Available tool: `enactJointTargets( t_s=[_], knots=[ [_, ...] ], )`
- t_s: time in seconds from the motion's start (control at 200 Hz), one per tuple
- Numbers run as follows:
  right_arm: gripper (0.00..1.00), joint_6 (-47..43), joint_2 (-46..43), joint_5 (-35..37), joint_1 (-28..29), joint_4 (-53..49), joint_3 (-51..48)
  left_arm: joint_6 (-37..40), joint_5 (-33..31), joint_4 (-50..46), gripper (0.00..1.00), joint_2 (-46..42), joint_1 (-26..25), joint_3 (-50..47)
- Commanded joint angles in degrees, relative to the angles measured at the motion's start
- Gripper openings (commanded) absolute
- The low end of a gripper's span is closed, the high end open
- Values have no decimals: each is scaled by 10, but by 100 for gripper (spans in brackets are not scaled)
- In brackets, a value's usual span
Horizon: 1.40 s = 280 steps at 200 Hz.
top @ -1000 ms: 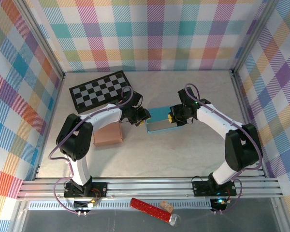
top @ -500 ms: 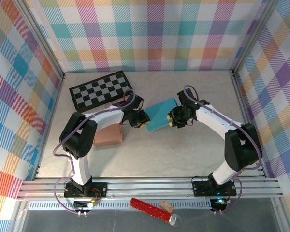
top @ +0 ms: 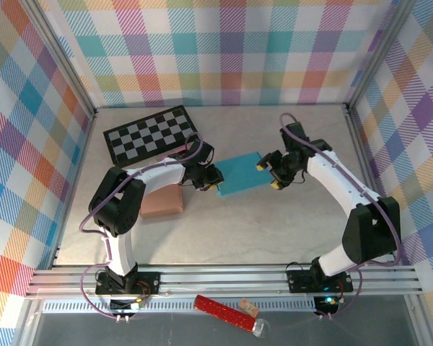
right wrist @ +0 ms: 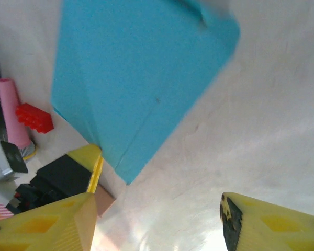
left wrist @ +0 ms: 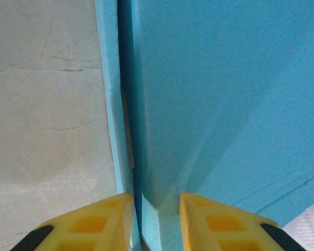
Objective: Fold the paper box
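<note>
We found the left arm's yellow-fingered gripper (top: 211,179) clamped on the partly folded teal paper box (top: 239,174) in the middle of the pale table (top: 224,238), and the right arm's yellow-fingered gripper (top: 268,175) just beside it, fingers apart. We judged a panel fold to be in hand; next, that open gripper had to seize a flap.

Both arms reach inward, left claw (top: 213,183) pinching the paper box (top: 239,173), right claw (top: 268,175) spread wide.
</note>
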Motion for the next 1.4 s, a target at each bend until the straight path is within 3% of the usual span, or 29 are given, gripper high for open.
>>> enactJointTargets(
  t_s=[0.0, 0.17, 0.345, 0.525, 0.785, 1.035, 1.225, 1.395],
  knots=[
    [70, -248, 39, 23, -35, -29, 62, 33, -18, -58, 33, 8, 5, 23],
    [73, -401, 170, 14, -60, -68, 159, 49, -15, -82, 34, 23, 6, 38],
    [71, -431, 260, -25, -62, -67, 177, 63, -18, -83, 35, 30, 10, 38],
    [70, -430, 285, -58, -62, -36, 157, 77, -18, -91, 35, 36, 13, 46],
    [62, -417, 307, -80, -62, -19, 154, 87, -20, -94, 33, 39, 13, 47],
    [43, -416, 324, -80, -59, -7, 142, 107, -19, -101, 34, 33, 13, 61],
    [41, -428, 314, -59, -56, -11, 135, 125, -35, -120, 39, 6, 24, 78],
    [40, -427, 311, -58, -54, -11, 134, 146, -7, -119, 37, 30, 47, 87]
  ],
)
